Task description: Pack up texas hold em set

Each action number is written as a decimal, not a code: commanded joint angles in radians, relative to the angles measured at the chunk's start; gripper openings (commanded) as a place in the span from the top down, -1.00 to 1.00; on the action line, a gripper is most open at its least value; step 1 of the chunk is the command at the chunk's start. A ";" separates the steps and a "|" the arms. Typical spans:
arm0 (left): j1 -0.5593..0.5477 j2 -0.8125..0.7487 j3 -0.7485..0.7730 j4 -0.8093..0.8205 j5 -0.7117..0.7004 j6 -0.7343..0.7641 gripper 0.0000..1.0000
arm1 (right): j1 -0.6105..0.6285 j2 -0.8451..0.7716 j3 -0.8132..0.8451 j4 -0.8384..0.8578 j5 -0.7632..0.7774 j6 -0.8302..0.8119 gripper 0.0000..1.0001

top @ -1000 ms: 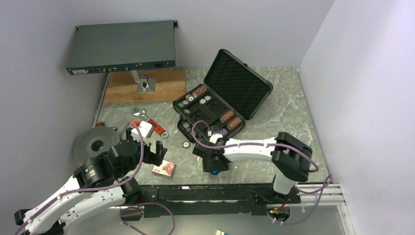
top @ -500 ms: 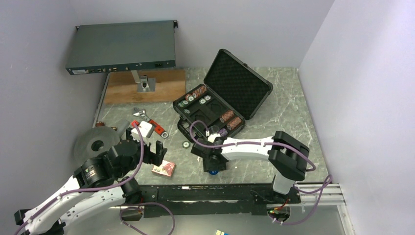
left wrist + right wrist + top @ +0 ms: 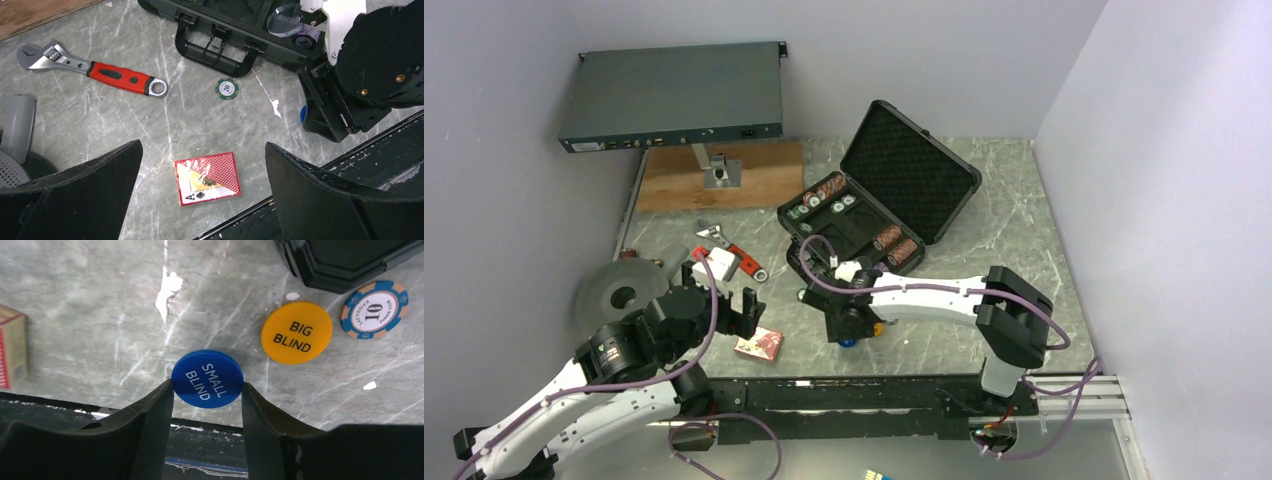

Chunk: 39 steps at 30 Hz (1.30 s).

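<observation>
1. Texas hold em set first: its black case [image 3: 879,200] lies on the counter [image 3: 1014,215] with the lid propped wide open. Rows of chips [image 3: 894,243] sit in the foam slots, so by my reckoning part of the packing is done. At least one pocket looks unfilled, and the lid is not yet shut.
2. My left hand [image 3: 202,150] hangs wide open in front of the case's handle side, holding nothing.
3. My right hand [image 3: 207,385] is also in front of the case and nearer to it than the left. Its fingers are drawn in narrow against both edges of the blue disc [image 3: 207,378]. I cannot tell whether the disc has left the counter.
4. The red card deck [image 3: 207,178] lies flat well in front of the case, right under my open left hand. It looks like that hand's next job.
5. The orange disc [image 3: 297,332] rests just off the case's front corner, beside the blue one but apart from it.
6. A blue-and-orange chip [image 3: 374,302] lies close to the orange disc, next to the same corner.
7. A green chip [image 3: 227,89] sits alone just in front of the case handle.
8. My tally of what remains outside the case: deck, two discs, two loose chips. After those comes the lid.
</observation>
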 commanded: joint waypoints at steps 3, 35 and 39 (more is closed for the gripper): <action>0.001 -0.006 0.002 0.012 -0.025 -0.010 -0.99 | 0.005 -0.028 0.107 -0.071 0.060 -0.046 0.23; 0.000 0.003 0.008 -0.010 -0.080 -0.029 -0.99 | -0.243 0.202 0.535 0.020 -0.085 -0.477 -0.30; 0.002 -0.010 0.014 -0.040 -0.169 -0.075 -0.99 | -0.218 0.233 0.552 0.093 -0.165 -0.508 -0.50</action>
